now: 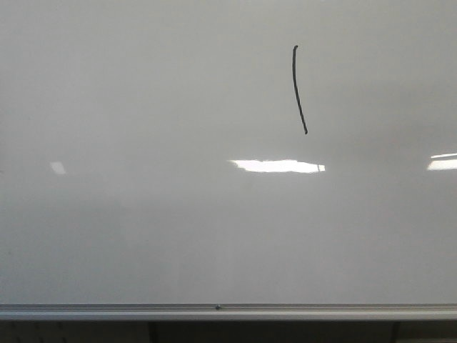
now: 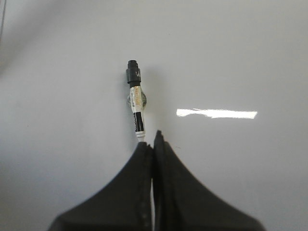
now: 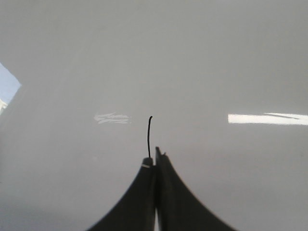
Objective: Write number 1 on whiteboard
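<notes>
The whiteboard (image 1: pixel 143 229) fills the front view, pale grey and glossy. The number 1 (image 1: pixel 298 89) is a thin black, slightly curved stroke at its upper right. Neither gripper shows in the front view. In the left wrist view my left gripper (image 2: pixel 151 142) has its jaws pressed together. A white marker (image 2: pixel 135 98) with a black cap hangs on the board just beyond its fingertips. In the right wrist view my right gripper (image 3: pixel 154 156) is shut. The stroke (image 3: pixel 148 137) rises just beyond its fingertips, its lower end hidden behind them.
A silver rail (image 1: pixel 228 311) runs along the board's near edge, with a dark strip below it. Bright light reflections (image 1: pixel 278 166) lie on the board under the stroke and at the right edge (image 1: pixel 443 163). The board's edge (image 2: pixel 2 24) shows in the left wrist view's corner.
</notes>
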You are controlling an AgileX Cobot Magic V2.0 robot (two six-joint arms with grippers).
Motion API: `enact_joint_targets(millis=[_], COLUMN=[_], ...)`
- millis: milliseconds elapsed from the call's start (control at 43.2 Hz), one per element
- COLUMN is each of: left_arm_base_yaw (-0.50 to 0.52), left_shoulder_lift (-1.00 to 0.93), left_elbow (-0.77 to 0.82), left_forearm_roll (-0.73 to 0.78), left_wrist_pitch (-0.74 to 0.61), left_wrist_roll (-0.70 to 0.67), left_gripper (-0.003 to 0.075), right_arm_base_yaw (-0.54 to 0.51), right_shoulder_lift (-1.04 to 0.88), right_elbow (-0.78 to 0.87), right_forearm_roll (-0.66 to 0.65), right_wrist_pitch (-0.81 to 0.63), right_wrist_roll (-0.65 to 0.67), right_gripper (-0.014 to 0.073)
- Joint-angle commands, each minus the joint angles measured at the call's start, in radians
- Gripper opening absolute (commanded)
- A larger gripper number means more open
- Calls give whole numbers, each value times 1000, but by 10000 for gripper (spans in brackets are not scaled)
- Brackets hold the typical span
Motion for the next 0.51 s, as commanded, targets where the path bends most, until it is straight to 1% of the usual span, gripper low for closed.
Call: enact_joint_targets(millis=[0, 162, 278, 347, 463, 486], left_arm_base_yaw=[-8, -8, -8, -8, -8, -8], left_shoulder_lift=[-15, -15, -15, -15, -15, -15], left_elbow=[22, 22, 22, 22, 22, 22], left_forearm_roll=[-10, -10, -10, -10, -10, -10], left_wrist_pitch=[-79, -79, -79, -79, -79, -79], left_wrist_roll=[-10, -10, -10, -10, -10, -10], left_gripper=[-20, -20, -20, -20, -20, -20], right_arm_base_yaw=[-7, -7, -11, -38, -118, -131], right_shoulder_lift=[5, 5, 0, -19, -88, -105], right_elbow=[-24, -24, -13, 11, 81, 90], right_forearm_roll=[9, -6, -123, -207, -339, -370], right_wrist_pitch=[-47, -62, -63, -64, -64, -64], right_wrist_roll=[-2, -10, 7, 68, 271, 295], right_gripper=[-60, -60, -60, -60, -60, -60])
